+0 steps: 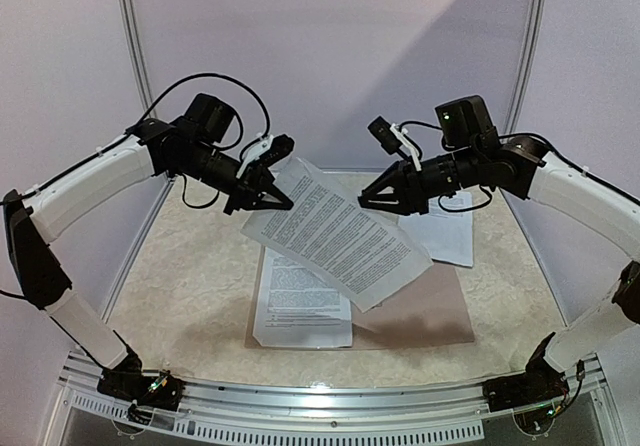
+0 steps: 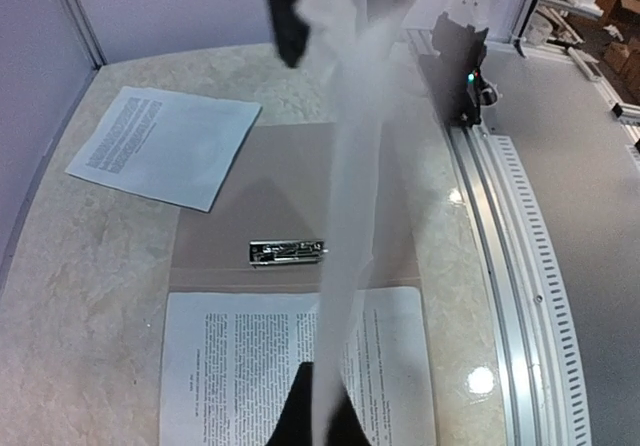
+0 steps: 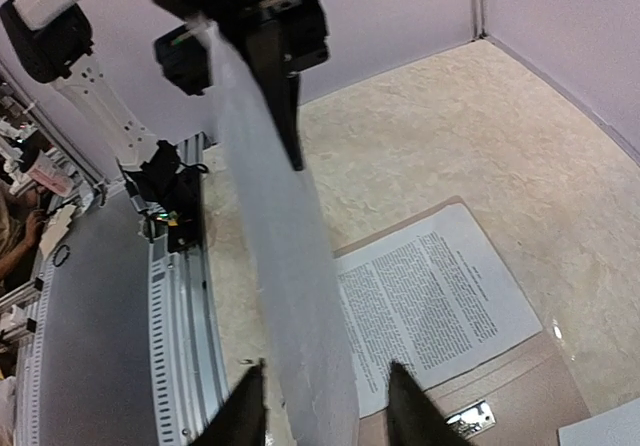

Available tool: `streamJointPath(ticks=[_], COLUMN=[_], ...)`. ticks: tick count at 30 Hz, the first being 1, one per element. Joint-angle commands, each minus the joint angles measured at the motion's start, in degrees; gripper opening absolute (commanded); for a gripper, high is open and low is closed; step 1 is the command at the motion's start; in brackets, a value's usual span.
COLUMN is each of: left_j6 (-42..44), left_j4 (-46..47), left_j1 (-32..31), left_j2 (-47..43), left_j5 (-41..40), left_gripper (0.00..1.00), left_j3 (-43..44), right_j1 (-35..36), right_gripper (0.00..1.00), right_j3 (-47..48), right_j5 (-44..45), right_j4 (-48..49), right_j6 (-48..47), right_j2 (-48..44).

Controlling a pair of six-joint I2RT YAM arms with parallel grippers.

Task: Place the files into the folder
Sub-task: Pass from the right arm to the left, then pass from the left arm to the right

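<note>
Fingers of the left gripper [image 1: 283, 203], at centre left of the top view, are pressed together on the upper corner of a white printed paper sheet [image 1: 340, 238], which hangs tilted above the beige table [image 1: 180, 296]. Below it lies a flat tan-brown cardboard folder [image 1: 430, 311], opened, with a second printed sheet [image 1: 300, 301] on its left half and a small metal clip [image 2: 288, 252]. Right of centre, the right gripper [image 1: 364, 201] has its fingers apart, with the held sheet's edge between them. A third printed sheet [image 1: 445, 231] lies at the folder's far right corner.
</note>
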Motion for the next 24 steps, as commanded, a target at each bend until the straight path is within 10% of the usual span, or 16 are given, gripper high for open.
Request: streamJointPath(ticks=[1, 3, 14, 24], left_j6=[2.0, 2.3, 6.6, 5.6], left_j4=[-6.4, -7.4, -12.4, -12.2], left_j1=[-2.0, -3.0, -6.0, -6.1], left_j2=[-1.1, -1.2, -0.8, -1.0], left_j5=[-4.0, -6.2, -8.3, -9.5], left_gripper=[0.00, 0.00, 0.00, 0.00], left_j3=[0.9, 0.9, 2.4, 3.0], right_j1=[1.3, 2.4, 7.4, 7.3], right_gripper=[0.72, 0.98, 0.94, 0.00], right_j3=[-2.2, -1.9, 0.0, -2.0], right_j5=[11.3, 12.4, 21.6, 16.5], right_j4=[-2.1, -3.4, -6.2, -4.6], right_j6=[-2.3, -5.0, -17.4, -14.3], right_j2=[-0.2, 0.3, 6.0, 7.1])
